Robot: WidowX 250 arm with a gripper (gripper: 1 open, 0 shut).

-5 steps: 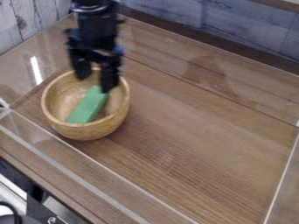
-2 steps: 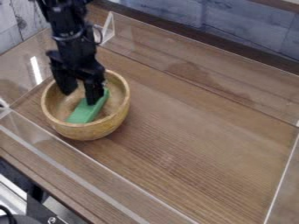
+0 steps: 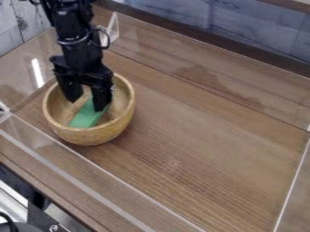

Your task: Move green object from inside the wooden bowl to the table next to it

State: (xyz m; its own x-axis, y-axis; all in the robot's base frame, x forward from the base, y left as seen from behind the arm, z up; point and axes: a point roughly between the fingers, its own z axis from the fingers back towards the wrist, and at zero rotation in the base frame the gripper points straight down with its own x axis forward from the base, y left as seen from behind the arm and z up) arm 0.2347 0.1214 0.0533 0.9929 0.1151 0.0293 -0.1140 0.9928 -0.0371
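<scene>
Straddling green object [image 3: 87,117], tool [image 3: 87,100] lower now

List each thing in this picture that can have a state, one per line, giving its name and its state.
gripper: open, pointing down into the bowl, fingers either side of the block's upper end
green object: lying inside the bowl, not lifted
wooden bowl: upright on the table, holding the block
table: bare wood beside the bowl

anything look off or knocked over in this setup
Nothing stands out. The wooden bowl sits upright on the table, the green object lies inside it, and the open claw hangs over the block. No spill or damage shows.
</scene>
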